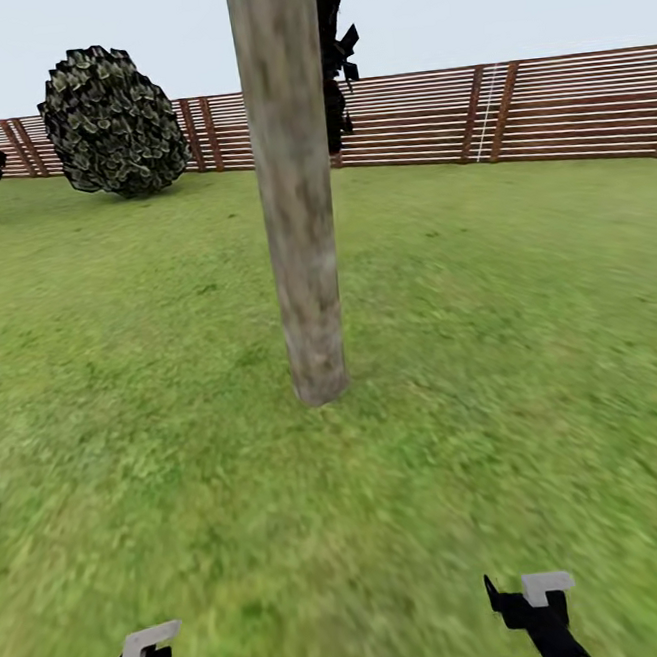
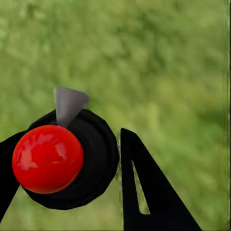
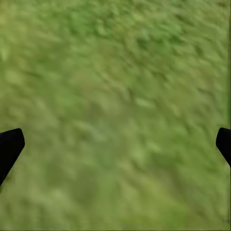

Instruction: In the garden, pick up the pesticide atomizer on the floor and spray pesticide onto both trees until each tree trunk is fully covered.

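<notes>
The left gripper point(image 2: 67, 178) has its jaws clamped on the pesticide atomizer point(image 2: 62, 156), red knob and grey nozzle above the grass point(image 2: 168, 62). The right gripper point(image 3: 115, 144) holds its jaws wide apart. Ahead, 1 tree trunk point(image 1: 292, 191) rises before the fence point(image 1: 568, 104) and a bush point(image 1: 113, 120)

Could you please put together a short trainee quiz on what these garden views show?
1. True or false: the tree trunk stands straight ahead on the grass.
2. Which end effector holds the atomizer with the red top? A left; B right.
3. Fill in: behind the lawn runs a slatted wooden ____.

Key: 1 true; 2 A; 3 fence.
</notes>
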`<state>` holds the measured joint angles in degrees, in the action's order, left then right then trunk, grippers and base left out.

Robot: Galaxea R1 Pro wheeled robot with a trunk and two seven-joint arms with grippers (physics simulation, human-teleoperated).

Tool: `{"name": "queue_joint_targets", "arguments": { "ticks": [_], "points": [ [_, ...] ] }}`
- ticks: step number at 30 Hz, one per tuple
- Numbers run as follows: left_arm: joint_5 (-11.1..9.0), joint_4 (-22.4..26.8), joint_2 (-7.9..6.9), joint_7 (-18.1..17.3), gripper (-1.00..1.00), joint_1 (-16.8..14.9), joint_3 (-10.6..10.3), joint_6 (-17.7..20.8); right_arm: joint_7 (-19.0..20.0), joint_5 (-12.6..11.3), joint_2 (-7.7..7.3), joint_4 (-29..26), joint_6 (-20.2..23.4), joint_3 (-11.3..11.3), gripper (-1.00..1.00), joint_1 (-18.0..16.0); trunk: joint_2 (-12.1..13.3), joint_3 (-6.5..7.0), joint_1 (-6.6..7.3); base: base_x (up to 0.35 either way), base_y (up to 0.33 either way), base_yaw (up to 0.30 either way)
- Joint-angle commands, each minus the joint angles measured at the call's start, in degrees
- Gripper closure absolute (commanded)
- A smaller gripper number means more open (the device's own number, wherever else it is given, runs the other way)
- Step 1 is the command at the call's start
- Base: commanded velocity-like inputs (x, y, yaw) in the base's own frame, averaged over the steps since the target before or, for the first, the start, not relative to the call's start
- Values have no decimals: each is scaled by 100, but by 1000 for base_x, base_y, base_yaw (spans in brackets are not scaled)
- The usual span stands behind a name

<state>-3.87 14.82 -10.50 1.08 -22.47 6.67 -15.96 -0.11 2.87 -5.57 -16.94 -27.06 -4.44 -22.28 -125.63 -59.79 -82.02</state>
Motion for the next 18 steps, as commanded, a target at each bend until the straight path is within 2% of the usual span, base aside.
{"name": "queue_joint_targets", "arguments": {
  "ticks": [1,3,5,6,9,10,11,13,14,16,17,18],
  "points": [
    [-24,-1,-2,-8,100,-8,-14,-14,3,68,-3,-93,-14,4,-100,-3,-1,-5,-2,277,-163,0],
    [134,38,-3,-138,100,-26,-42,-1,16,332,-15,-536,-1,215,-100,-3,-1,-5,-2,277,-163,0],
    [526,212,-8,-417,100,-89,-97,28,71,774,-20,-951,50,512,-100,-4,-1,-5,-2,277,-163,0],
    [654,274,-11,-503,100,-118,-109,39,103,901,-19,-1039,73,589,-100,-4,-1,-5,-2,277,-163,0],
    [1506,616,-38,-1113,100,-278,-141,258,533,1620,20,-1419,401,905,-100,-6,-1,-5,-2,277,-163,0],
    [1642,668,-42,-1231,100,-305,-142,334,657,1713,26,-1457,488,930,-100,-12,-1,-5,-2,277,-163,0],
    [1897,771,-52,-1493,100,-375,-148,518,943,1863,36,-1524,672,967,-100,-30,-1,-5,-2,277,-163,0],
    [2325,954,-108,-2163,100,-533,-154,951,1613,2034,51,-1693,1026,1006,-100,-110,-1,-5,-2,277,-163,0],
    [2417,991,-133,-2372,100,-573,-154,1055,1779,2058,55,-1746,1100,1011,-100,-138,-1,-5,-2,277,-163,0],
    [2732,1118,-253,-3323,100,-752,-156,1382,2391,2121,71,-1952,1322,1024,-100,-253,-1,-5,-2,277,-163,0],
    [2972,1213,-399,-4323,100,-971,-157,1545,2920,2150,78,-2124,1455,1029,-100,-364,-1,-5,-2,277,-163,0],
    [3111,1252,-497,-4985,100,-1114,-157,1600,3283,2161,80,-2231,1560,1031,-100,-461,-1,-5,-2,277,-163,0]
  ]
}}
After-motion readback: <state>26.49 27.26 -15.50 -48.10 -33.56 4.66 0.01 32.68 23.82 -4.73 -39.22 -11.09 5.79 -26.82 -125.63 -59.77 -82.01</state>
